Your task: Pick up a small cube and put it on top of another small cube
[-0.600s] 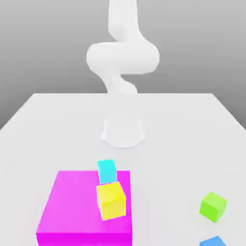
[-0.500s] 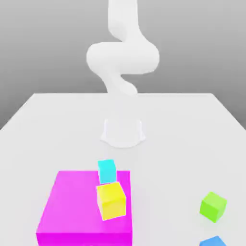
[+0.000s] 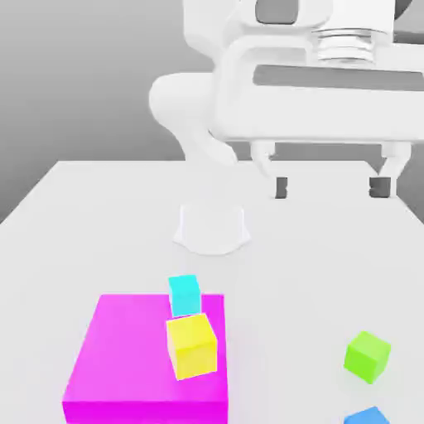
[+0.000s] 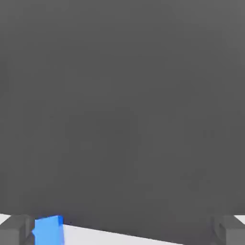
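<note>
The small cube, bright blue, lies at the table's near edge on the exterior view's right, cut off by the frame. A green cube of about the same size sits just behind it. My gripper hangs high above the table's right half, close to the camera, open with nothing between its dark fingertips. In the hand view the blue cube shows right beside one fingertip, and the gripper stands wide open.
A large flat magenta block lies at the front left. A yellow cube rests tilted on it, with a cyan cube at its far edge. The arm's round base stands mid-table.
The hand has swung into the exterior view at the upper right, fingers open. None of the cubes has moved.
</note>
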Controlling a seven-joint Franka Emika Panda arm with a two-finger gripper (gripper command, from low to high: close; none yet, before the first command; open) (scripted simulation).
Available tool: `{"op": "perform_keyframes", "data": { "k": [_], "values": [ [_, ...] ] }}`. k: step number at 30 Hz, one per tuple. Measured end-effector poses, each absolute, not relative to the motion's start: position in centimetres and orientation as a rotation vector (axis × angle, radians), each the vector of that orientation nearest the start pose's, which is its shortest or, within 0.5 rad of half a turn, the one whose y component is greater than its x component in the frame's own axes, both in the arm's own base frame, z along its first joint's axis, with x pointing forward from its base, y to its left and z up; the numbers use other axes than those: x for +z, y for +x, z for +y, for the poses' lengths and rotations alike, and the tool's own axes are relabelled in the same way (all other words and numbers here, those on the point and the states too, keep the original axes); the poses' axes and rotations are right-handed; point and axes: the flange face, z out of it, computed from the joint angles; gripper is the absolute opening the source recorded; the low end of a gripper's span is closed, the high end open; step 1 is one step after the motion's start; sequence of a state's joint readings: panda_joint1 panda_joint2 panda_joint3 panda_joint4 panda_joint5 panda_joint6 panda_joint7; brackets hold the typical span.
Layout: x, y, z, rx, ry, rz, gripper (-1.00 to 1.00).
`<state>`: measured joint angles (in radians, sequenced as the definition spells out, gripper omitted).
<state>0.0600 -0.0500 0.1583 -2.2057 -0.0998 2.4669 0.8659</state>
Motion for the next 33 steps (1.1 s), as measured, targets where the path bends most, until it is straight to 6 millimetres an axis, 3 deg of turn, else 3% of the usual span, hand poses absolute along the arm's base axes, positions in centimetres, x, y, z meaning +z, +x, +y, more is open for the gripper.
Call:
{"op": "perform_keyframes", "data": {
  "k": [7, 13, 17, 18, 25, 29, 33],
  "values": [
    [31.4, 54.9, 16.2, -0.239, -2.996, 0.771, 0.00],
    [20.8, 53.7, 19.8, -0.032, -3.061, 0.686, 0.00],
    [14.5, 53.4, 20.3, -0.002, -3.067, 0.675, 0.00],
    [13.4, 53.4, 20.3, -0.001, -3.068, 0.674, -1.00],
    [13.5, 53.3, 20.3, 0.000, -3.068, 0.674, -1.00],
    [18.7, 53.3, 20.1, 0.000, -3.066, 0.682, -1.00],
    [23.0, 53.0, 14.7, -0.004, -3.005, 0.940, -1.00]
  ]
}}
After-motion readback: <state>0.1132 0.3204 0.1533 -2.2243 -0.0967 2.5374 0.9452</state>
